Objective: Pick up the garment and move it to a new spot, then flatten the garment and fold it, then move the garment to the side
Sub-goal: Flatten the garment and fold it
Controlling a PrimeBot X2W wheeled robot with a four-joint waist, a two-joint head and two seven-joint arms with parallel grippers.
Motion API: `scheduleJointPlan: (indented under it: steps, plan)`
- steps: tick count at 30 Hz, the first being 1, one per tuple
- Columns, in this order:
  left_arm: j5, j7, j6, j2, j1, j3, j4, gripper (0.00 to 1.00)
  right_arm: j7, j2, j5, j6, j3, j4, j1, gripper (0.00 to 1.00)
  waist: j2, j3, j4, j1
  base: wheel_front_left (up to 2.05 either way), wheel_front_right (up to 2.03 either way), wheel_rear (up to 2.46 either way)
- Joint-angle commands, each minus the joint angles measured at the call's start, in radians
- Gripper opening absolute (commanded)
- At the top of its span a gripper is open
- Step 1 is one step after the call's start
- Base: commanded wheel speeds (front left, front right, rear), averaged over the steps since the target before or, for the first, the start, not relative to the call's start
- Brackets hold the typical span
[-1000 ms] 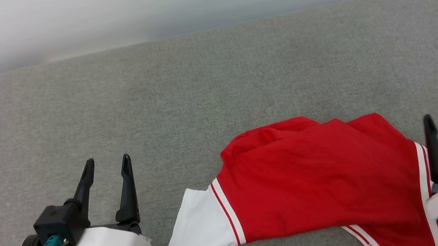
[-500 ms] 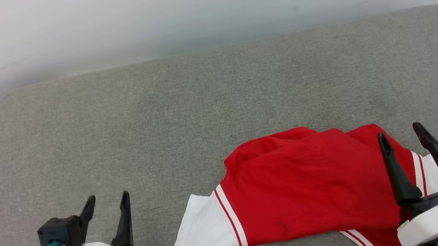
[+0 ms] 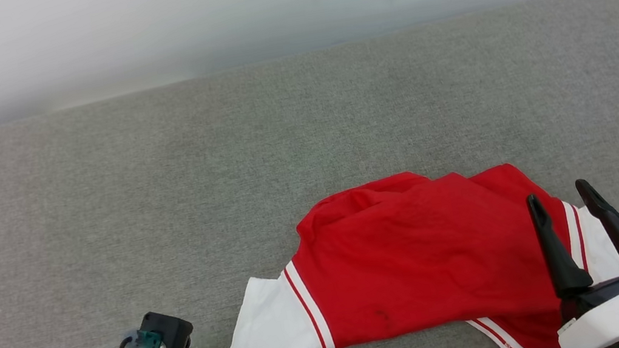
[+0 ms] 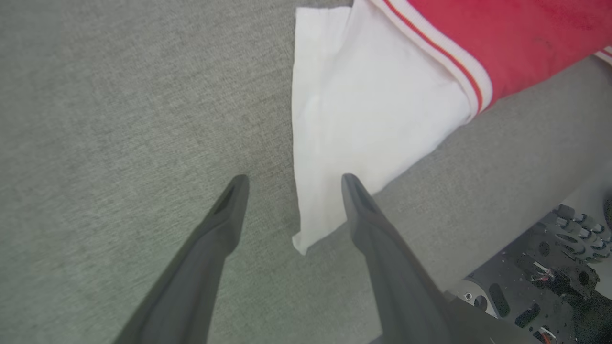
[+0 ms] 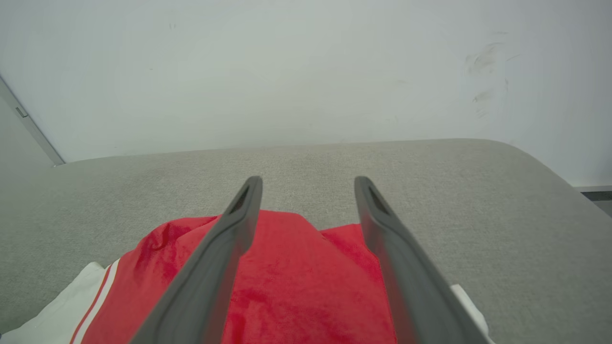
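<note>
Here's the garment (image 3: 420,255), lying at about five o'clock in the head view on the grey fabric-covered worktop (image 3: 164,189). The plain red side faces up, and the cloth is rumpled, with a soft fold running along its far edge. One white sleeve (image 4: 363,119) sticks out towards eight o'clock, set off from the red body by the striped trim (image 3: 304,303). The other white sleeve (image 3: 597,253) peeks out at the three o'clock side.

The left end effector (image 4: 294,178) sits low at seven o'clock, jaws spread wide and gripping nothing. In its wrist view the pointed corner of that white sleeve lies right between the two dark fingers (image 4: 224,224), with one finger crossing the sleeve's edge. Whether it actually touches the cloth, I can't tell.

At four o'clock the right end effector (image 3: 557,191) is also released, jaws fully apart and empty. Its fingers point towards twelve o'clock over the garment's three o'clock end, beside the trim there. A pale wall (image 5: 306,71) rises behind the worktop at twelve o'clock.
</note>
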Motion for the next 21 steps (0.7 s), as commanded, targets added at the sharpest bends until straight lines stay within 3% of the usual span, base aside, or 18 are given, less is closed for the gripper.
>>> scheduleJointPlan:
  steps: [1, 9, 10, 11, 12, 16, 21]
  plan:
    - [0.003, 0.028, -0.017, 0.005, -0.023, -0.017, 0.022, 1.0, -0.008, 0.0, 0.009, 0.0, 0.002, 0.005, -0.015, 1.0, 0.0, 0.016, -0.011, 0.0, 0.0, 0.0, 0.0]
    - [0.01, 0.14, -0.088, -0.026, -0.072, -0.108, 0.135, 1.0, -0.017, 0.0, 0.031, 0.0, -0.002, 0.019, -0.039, 1.0, 0.0, 0.059, -0.021, 0.0, 0.0, 0.0, 0.0]
    - [0.004, 0.159, -0.096, -0.031, -0.073, -0.121, 0.148, 0.73, -0.018, 0.0, 0.036, 0.0, -0.006, 0.021, -0.041, 1.0, 0.0, 0.063, -0.021, 0.0, 0.0, 0.0, 0.0]
    - [0.005, 0.202, -0.109, -0.03, -0.076, -0.147, 0.172, 0.14, -0.019, 0.0, 0.036, 0.0, -0.009, 0.02, -0.041, 1.0, 0.0, 0.072, -0.021, 0.0, 0.0, 0.0, 0.0]
    - [-0.003, 0.219, -0.115, -0.032, -0.073, -0.157, 0.181, 0.0, -0.02, 0.0, 0.036, 0.0, -0.012, 0.02, -0.043, 1.0, 0.0, 0.076, -0.021, 0.0, 0.0, 0.0, 0.0]
    - [0.001, 0.226, -0.124, -0.042, -0.076, -0.17, 0.188, 0.0, -0.018, 0.0, 0.042, 0.0, -0.022, 0.021, -0.044, 1.0, 0.0, 0.083, -0.019, 0.0, 0.0, 0.0, 0.0]
    - [0.013, 0.121, -0.09, -0.068, -0.099, -0.114, 0.175, 0.0, -0.013, 0.0, 0.073, 0.0, -0.057, 0.036, -0.036, 1.0, 0.0, 0.085, -0.009, 0.0, 0.0, 0.0, 0.0]
